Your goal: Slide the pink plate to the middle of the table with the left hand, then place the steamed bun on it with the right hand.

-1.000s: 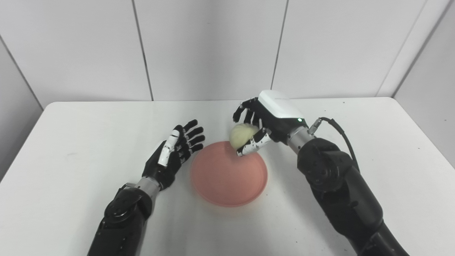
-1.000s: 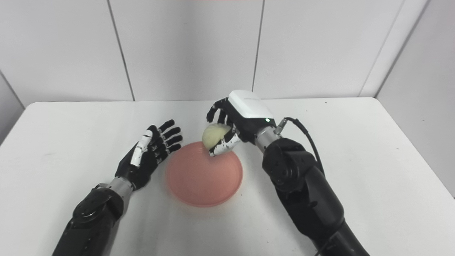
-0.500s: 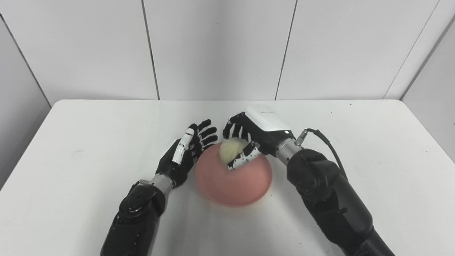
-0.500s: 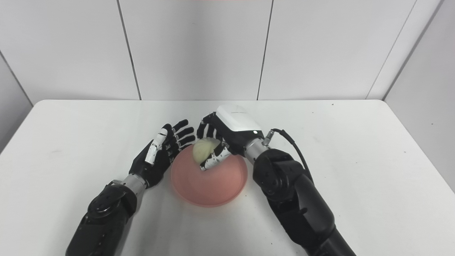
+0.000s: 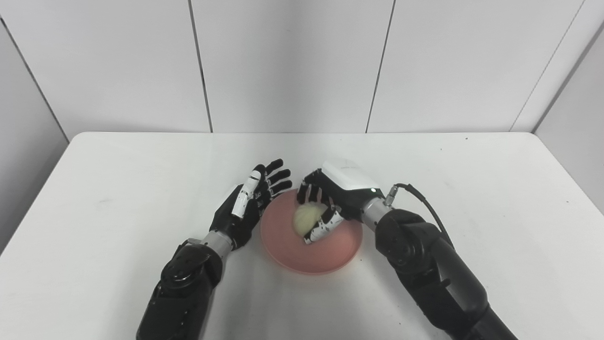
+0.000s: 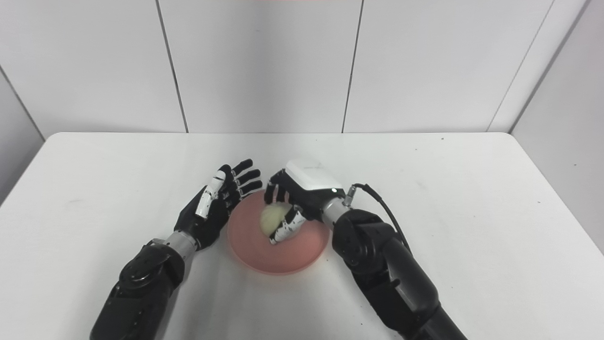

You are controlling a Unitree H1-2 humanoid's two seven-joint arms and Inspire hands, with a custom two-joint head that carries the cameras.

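Left eye view: right robot hand (image 5: 330,203) grips steamed bun (image 5: 306,218) over pink plate (image 5: 292,245); left robot hand (image 5: 247,203) open.

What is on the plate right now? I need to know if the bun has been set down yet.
The bun sits over the plate, gripped by the right hand. Fingers hide its underside, so contact cannot be confirmed. The left hand is open beside the rim.

Both views are bright and evenly lit from overhead, with only soft, faint shadows under the arms and along the lower edge of the pink plate (image 5: 302,257). The white table (image 5: 472,189) looks slightly washed out, focus is sharp across the frame, and no motion blur shows.
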